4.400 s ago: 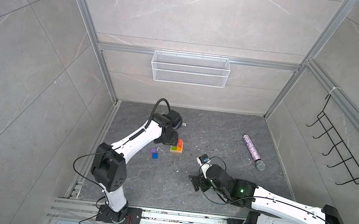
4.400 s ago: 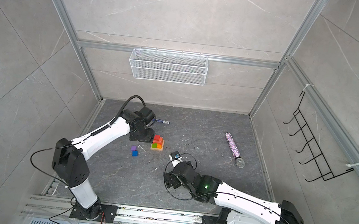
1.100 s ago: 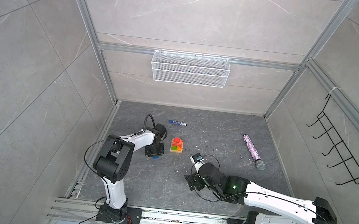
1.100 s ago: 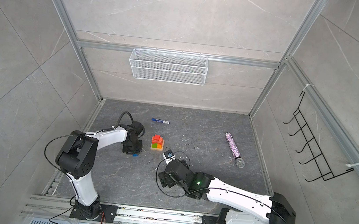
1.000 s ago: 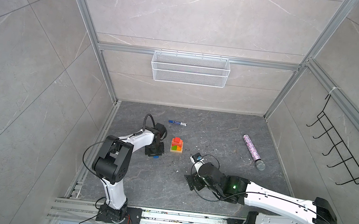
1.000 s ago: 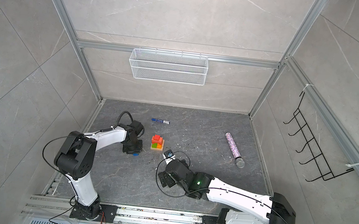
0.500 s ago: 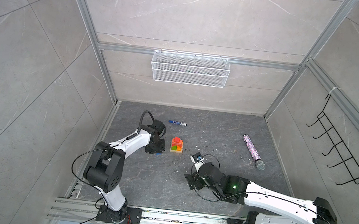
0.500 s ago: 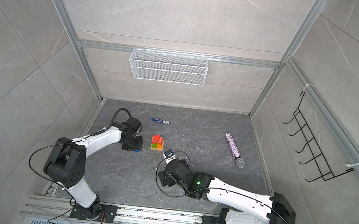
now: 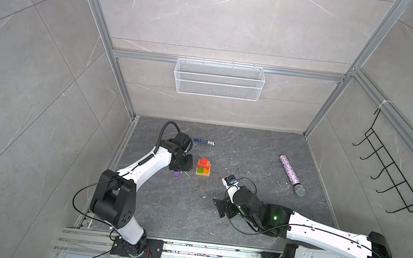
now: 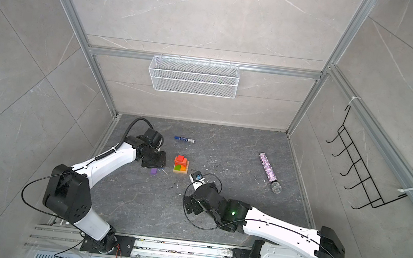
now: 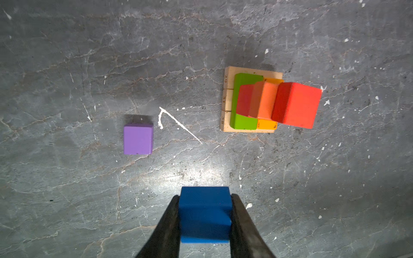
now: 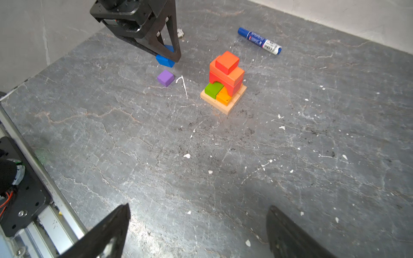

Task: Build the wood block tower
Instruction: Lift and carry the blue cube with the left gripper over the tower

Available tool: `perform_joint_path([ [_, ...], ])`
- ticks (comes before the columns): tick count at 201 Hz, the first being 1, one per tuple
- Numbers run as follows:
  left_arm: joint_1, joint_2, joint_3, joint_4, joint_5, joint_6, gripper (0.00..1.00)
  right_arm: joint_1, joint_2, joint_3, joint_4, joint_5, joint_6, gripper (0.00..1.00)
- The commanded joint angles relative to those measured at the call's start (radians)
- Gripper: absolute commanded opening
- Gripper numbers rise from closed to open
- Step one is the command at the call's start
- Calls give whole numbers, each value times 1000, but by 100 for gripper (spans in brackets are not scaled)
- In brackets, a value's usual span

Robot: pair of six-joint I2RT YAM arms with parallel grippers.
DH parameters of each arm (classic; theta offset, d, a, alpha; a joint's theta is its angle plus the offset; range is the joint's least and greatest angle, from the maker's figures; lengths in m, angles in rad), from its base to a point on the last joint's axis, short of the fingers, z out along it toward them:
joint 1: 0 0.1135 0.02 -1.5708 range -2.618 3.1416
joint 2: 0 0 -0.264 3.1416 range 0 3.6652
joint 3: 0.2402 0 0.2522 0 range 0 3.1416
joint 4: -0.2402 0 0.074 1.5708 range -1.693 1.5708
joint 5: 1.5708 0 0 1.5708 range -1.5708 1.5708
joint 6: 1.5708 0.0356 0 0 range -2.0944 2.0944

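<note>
1. Left gripper [image 11: 205, 197]: the jaws are drawn in narrow on the blue cube [image 11: 204, 214], with one black finger flat against each of two opposite faces. In the right wrist view the cube [image 12: 165, 60] hangs clear of the grey floor [image 12: 201, 156].
2. Change: about a second earlier this gripper sat low on the floor over the cube. It now stands higher, with the cube between its jaws. The pick-up therefore appears complete, and the carry to the stack is the likely step in hand.
3. Tower [image 12: 225, 78]: it stands beyond the left fingertips and off to one side, near the jaws but apart from them. From the floor up it shows a tan base layer [image 11: 225, 98], then green and orange oblongs, then red and orange-red layers, then a small red cube [image 12: 227, 62]. The red cube's top face is bare and is probably the seat for the held cube.
4. Purple cube [image 11: 138, 139]: it rests on the floor, lower than the left jaws and just to one side of them, untouched. It is judged to be the last block to place.
5. Right gripper [image 12: 199, 208]: the jaws are spread wide with only bare floor between them. The tower is well ahead of its fingertips.
6. Blue marker [image 9: 204, 141] and glittery microphone [image 9: 291, 175]: both lie on the floor away from either pair of jaws and take no part.
</note>
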Motion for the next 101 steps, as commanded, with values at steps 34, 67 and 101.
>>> perform_joint_path([
  [34,-15,33,147,-95,44,83,29,14,-54,-56,72,50,7,98],
  [67,-27,81,221,-132,48,112,30,17,-61,-61,64,60,11,98],
  [101,-49,140,302,-169,39,137,31,20,-67,-71,65,63,23,98],
])
